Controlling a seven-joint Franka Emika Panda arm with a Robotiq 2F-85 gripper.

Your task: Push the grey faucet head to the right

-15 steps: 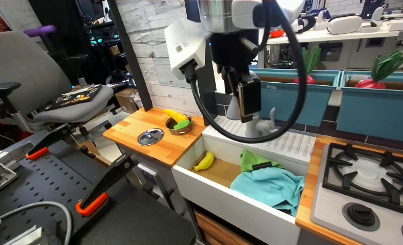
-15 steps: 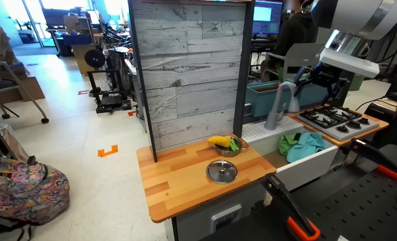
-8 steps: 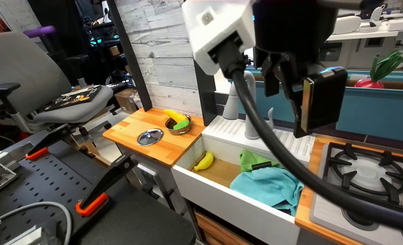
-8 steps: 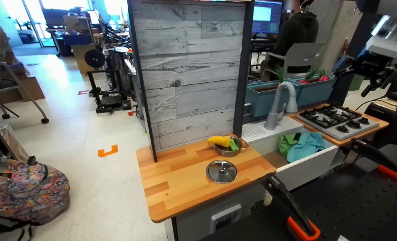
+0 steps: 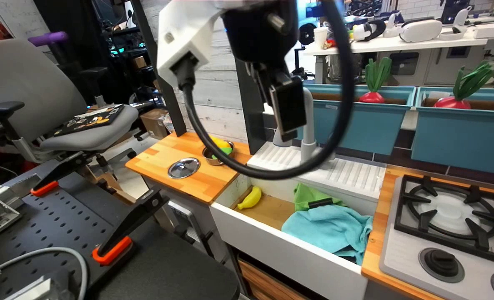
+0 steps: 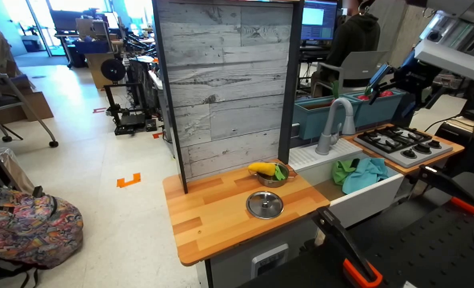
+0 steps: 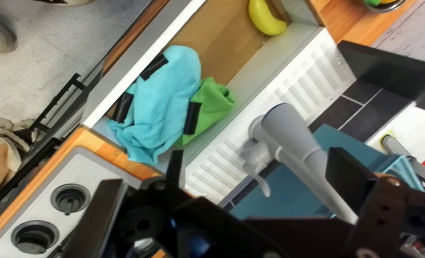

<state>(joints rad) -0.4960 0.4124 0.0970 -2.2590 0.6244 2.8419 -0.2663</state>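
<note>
Play kitchen (image 6: 217, 228), arm (image 6: 447, 34) angled down, claw (image 7: 250, 163) spread wide, near grey faucet head (image 7: 287, 125).

Grey faucet head (image 6: 329, 121) – matte gooseneck w/ downturned end – upright on wht ribbed ledge (image 6: 307, 156).

Sink (image 5: 288, 250): outer walls smooth, low sheen. Grey faucet head (image 6: 332, 118), at the sink's rear: smooth, matt, plastic in appearance. Inside the sink: blue cloth (image 5: 330, 227) and green cloth (image 5: 307, 196), soft, creased, matt; banana (image 5: 252, 198), smooth, plastic-looking, slightly shiny. Left of the sink in both exterior views: counter (image 6: 221, 234), jointed wood strips, satin finish; lid (image 6: 265, 205), polished metal, mirror-bright; pot (image 6: 271, 183), glossy metal. Right of the sink in both: stove (image 5: 405, 246), brushed-metal look; burner grate (image 5: 478, 236), matt. Behind the sink: planter (image 5: 376, 133), smooth plastic look, dull sheen.
</note>
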